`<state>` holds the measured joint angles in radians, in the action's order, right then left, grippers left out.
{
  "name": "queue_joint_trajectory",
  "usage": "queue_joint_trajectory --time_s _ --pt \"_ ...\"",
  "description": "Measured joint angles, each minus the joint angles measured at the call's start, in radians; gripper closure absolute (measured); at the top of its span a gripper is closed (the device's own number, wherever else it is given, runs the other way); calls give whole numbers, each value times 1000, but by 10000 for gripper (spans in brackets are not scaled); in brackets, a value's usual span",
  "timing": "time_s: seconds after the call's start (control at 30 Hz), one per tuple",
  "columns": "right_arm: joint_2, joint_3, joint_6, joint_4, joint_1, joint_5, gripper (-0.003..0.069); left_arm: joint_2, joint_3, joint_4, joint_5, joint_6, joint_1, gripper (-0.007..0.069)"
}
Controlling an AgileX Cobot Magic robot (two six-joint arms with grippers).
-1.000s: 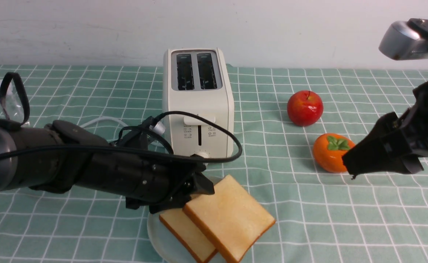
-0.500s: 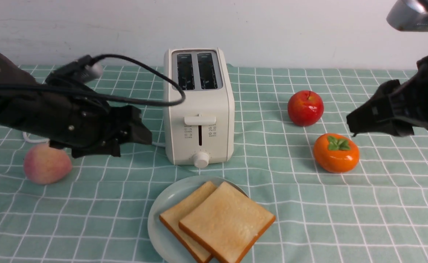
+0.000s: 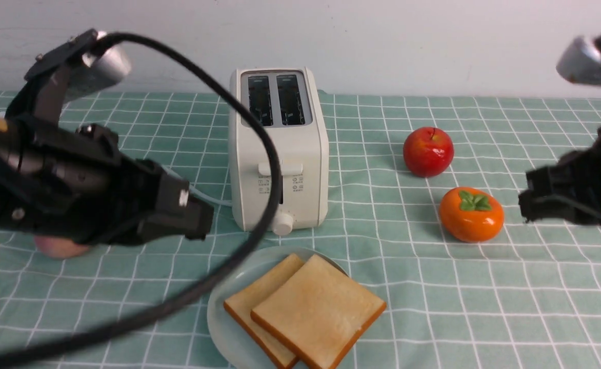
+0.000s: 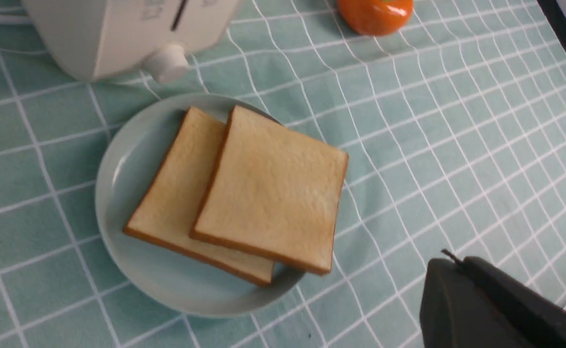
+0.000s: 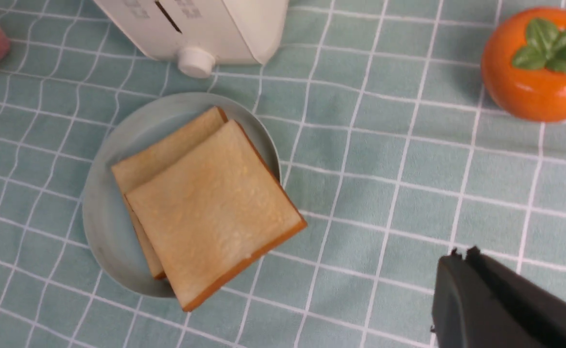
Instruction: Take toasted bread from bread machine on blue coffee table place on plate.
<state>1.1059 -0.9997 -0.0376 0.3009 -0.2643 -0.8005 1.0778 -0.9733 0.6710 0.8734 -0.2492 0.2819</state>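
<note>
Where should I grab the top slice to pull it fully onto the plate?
Pinch the top slice at its right corner, which juts past the plate rim. Come in low from the right, jaws above and below; elsewhere it lies flat on the lower slice.

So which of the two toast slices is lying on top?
The slice on the robot's right, nearer the persimmon: its whole face shows, it overlaps the other slice and juts past the plate rim.

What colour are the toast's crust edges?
Orange-brown, around the pale golden faces of the toasted bread; clearest in the right wrist view.
</note>
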Motion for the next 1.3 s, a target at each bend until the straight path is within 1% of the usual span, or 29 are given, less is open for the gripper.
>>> queue_joint_trajectory --time_s 0.07,0.1,0.17,0.2,0.23,0.27,0.3,0.37,0.47,0.53,0.67,0.7,0.73,0.83,0.9,0.97,1.3 --pt "-78 120 -1 1 0 103 678 -45 32 -39 34 47 8 638" --pt "-100 149 -3 1 0 116 678 -57 36 -50 45 60 8 638" --pt "-247 322 -52 2 0 321 678 -162 90 -110 126 159 11 638" --pt "-270 365 -58 4 0 355 678 -170 99 -112 137 167 11 638" --pt "-360 473 -78 27 0 511 678 -243 134 -122 172 227 11 638" --pt "-403 523 -80 40 0 560 678 -283 163 -122 188 271 11 638" --pt "-413 535 -80 44 0 576 678 -293 168 -122 188 279 11 638" --pt "-540 672 -85 91 0 792 677 -436 239 -114 207 354 11 638" --pt "-655 792 -86 119 0 974 676 -602 311 -108 212 384 11 638" --pt "-707 849 -91 122 0 1052 675 -700 345 -107 207 393 11 638" --pt "-744 905 -98 92 0 1093 675 -816 388 -128 148 396 11 638" --pt "-746 914 -99 77 0 1093 673 -835 397 -143 103 397 11 638" --pt "-748 921 -99 55 0 1082 672 -855 409 -181 15 394 11 638" --pt "-748 923 -99 30 0 1058 670 -866 426 -277 -155 390 11 638" --pt "-748 923 -99 30 0 1048 670 -867 428 -312 -233 389 11 638" --pt "-748 923 -99 28 0 1038 669 -867 428 -331 -278 389 11 638" --pt "-748 923 -99 27 0 1022 662 -867 430 -338 -293 387 11 638"
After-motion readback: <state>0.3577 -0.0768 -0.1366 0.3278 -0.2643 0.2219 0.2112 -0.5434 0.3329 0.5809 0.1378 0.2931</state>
